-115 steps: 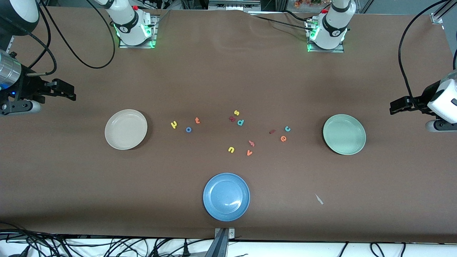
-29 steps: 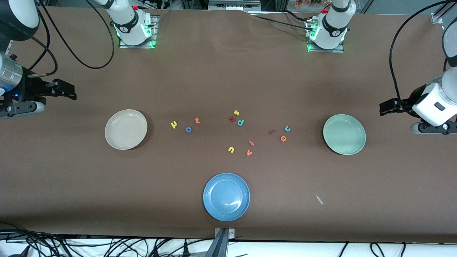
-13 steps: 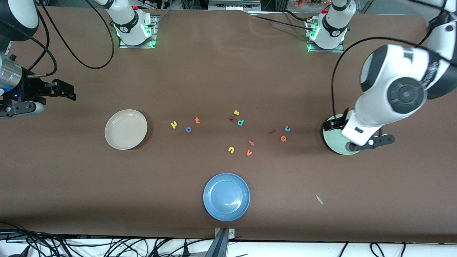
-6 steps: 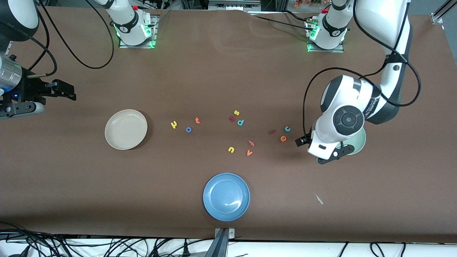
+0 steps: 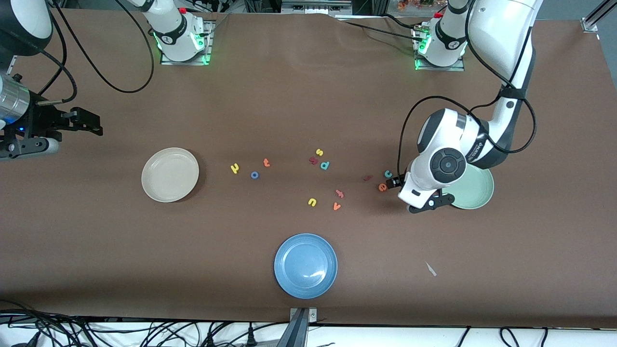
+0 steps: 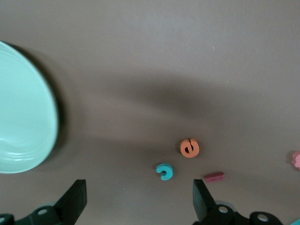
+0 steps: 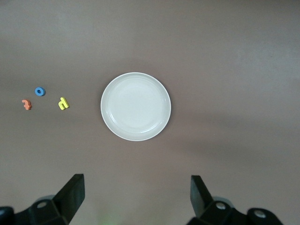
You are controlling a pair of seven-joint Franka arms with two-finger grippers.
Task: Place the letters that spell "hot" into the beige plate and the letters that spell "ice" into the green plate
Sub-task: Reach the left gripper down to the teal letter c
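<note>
Left gripper (image 6: 138, 201) is coming down toward teal c and orange e (image 5: 382, 187), jaws spread.

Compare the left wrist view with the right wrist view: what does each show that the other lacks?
Only the left wrist view: the pale mint-green round plate, the orange foam e, the teal foam c, the dark red-brown bar-like i.

Only the right wrist view: the cream-beige round plate, the blue foam ring o, the orange foam t, the yellow foam h.

Both: brown table, with open fingers and nothing held.
</note>
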